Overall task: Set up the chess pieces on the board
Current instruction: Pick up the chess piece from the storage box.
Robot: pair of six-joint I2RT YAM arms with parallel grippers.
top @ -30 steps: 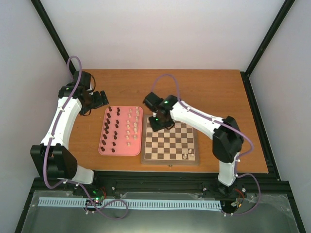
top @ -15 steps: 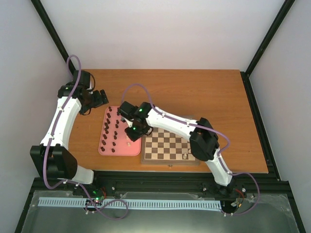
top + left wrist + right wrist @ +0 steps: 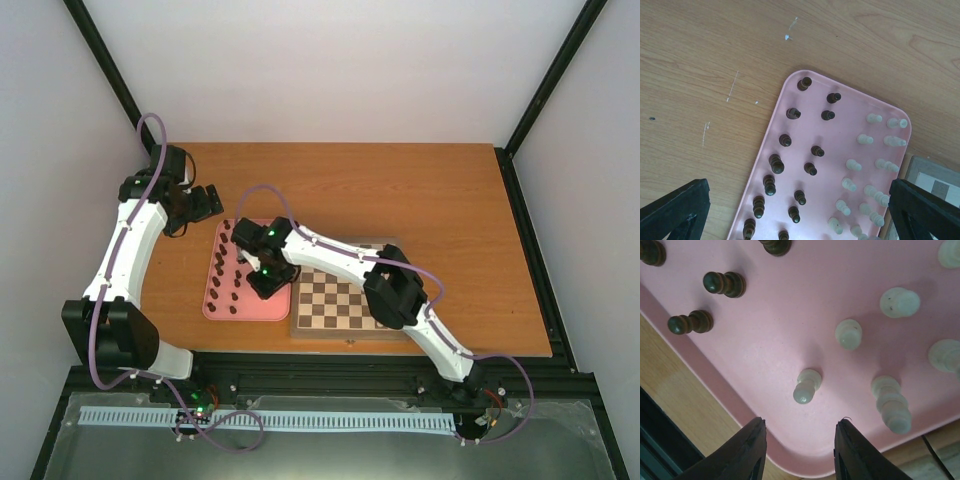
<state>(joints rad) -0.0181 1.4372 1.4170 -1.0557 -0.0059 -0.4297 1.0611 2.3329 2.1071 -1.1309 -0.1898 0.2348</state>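
My right gripper (image 3: 800,442) hangs open and empty just above a cream piece (image 3: 806,386) on the pink tray (image 3: 790,315). My left gripper (image 3: 800,210) is open too. The chess pieces (image 3: 812,150) stand there, beside the board (image 3: 340,305).

Pink tray (image 3: 837,145), brown-and-cream chess set, orange-brown wood-grain counter (image 3: 430,190).
The dark brown chess pieces (image 3: 776,163) and cream-white chess pieces (image 3: 806,385) contrast with the plain pink; the board (image 3: 342,300) has dark-brown and cream checks inside a brown rim.

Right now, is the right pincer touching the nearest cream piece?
Apart. Right wrist view: pink tray shows between the right pincer and the cream piece.
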